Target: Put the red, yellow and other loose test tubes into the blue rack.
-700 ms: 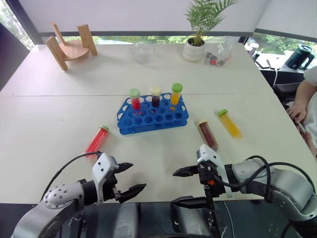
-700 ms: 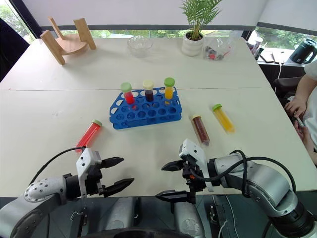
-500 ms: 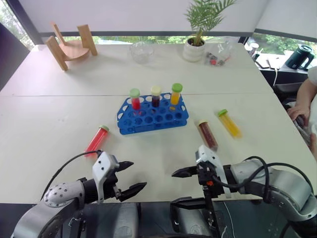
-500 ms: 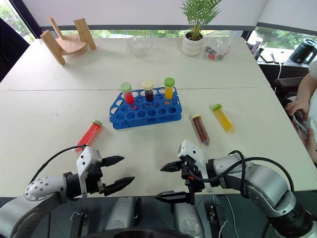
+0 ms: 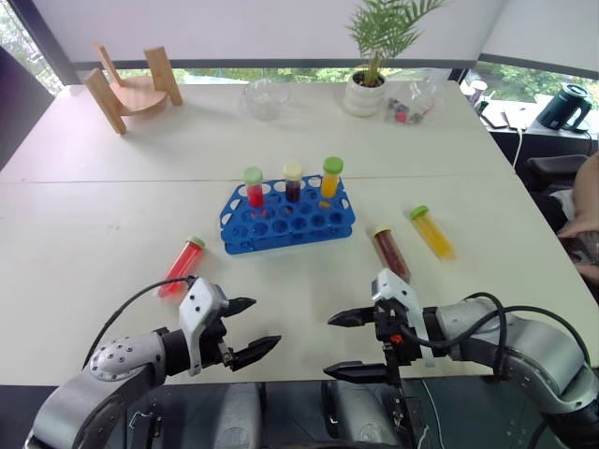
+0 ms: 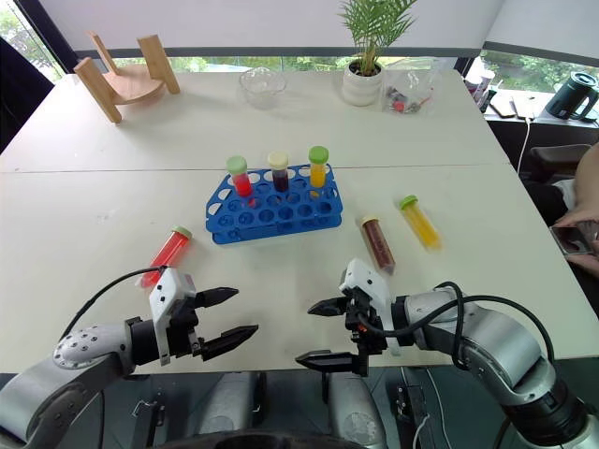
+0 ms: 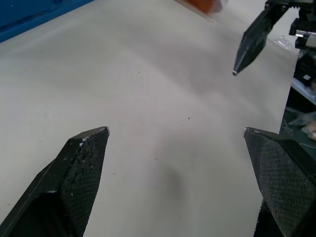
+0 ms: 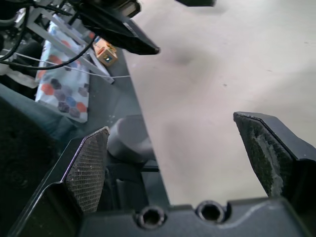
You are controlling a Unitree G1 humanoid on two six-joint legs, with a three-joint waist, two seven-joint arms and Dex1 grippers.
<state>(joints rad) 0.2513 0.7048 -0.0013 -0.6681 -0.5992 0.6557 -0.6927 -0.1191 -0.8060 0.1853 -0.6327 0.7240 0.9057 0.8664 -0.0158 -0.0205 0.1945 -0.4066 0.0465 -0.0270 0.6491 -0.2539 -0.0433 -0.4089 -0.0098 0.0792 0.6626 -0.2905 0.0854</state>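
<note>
We take this for an office or meeting room set up as a small lab demo. We see a wide pale bench [image 5: 112, 234] under a run of windows [image 5: 281, 73] with greenery outside, a potted palm [image 5: 372, 56], a glass bowl [image 5: 268, 96] and a wooden stand [image 5: 131, 89] along its far side. A blue rack [image 5: 285, 220] with capped tubes gives the lab touch, while a black kettle [image 5: 564, 108] sits off to the right.

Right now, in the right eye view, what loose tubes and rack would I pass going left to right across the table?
Red tube → blue rack → brown tube → yellow tube.
</note>
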